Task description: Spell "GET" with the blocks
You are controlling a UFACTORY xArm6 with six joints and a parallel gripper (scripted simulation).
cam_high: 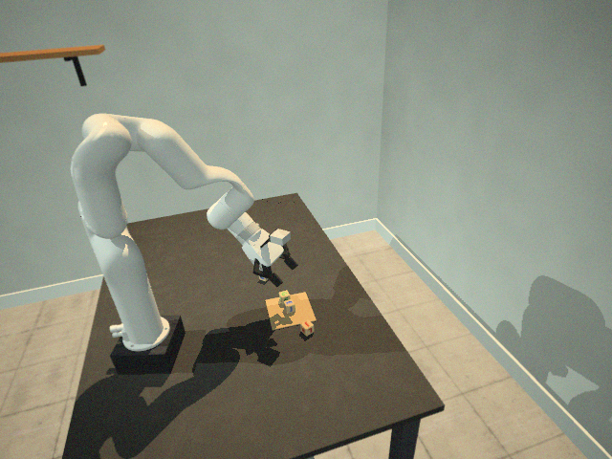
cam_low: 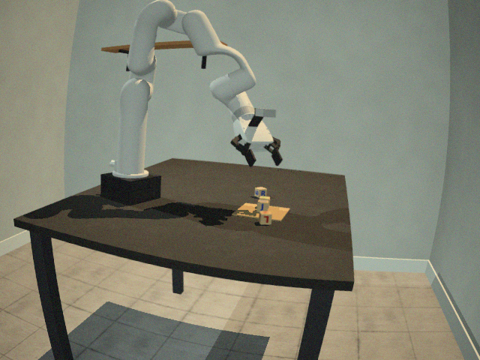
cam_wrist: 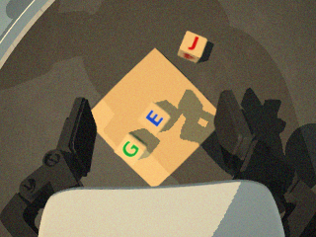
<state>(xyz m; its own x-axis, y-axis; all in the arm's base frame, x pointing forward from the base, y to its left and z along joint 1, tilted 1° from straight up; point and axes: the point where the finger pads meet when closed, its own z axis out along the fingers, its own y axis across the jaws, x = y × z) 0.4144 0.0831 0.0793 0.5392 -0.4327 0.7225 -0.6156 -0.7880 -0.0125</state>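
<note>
The white arm's black-fingered gripper (cam_low: 262,154) is hanging empty, fingers spread wide, above the tan square mat (cam_wrist: 156,115). The small wooden cube showing a red J (cam_wrist: 194,46) is sitting just off the mat's edge. It is looking light, rigid and smooth-sided; opposite flat faces are offering the surest hold.

A dark bench (cam_high: 207,395) on dark legs fills the lower middle of the top view. A wooden wall shelf (cam_high: 52,52) on a black bracket sits at upper left. Beige floor tiles (cam_low: 387,321) and a pale skirting board (cam_low: 391,264) run along grey-blue walls (cam_high: 493,123).
</note>
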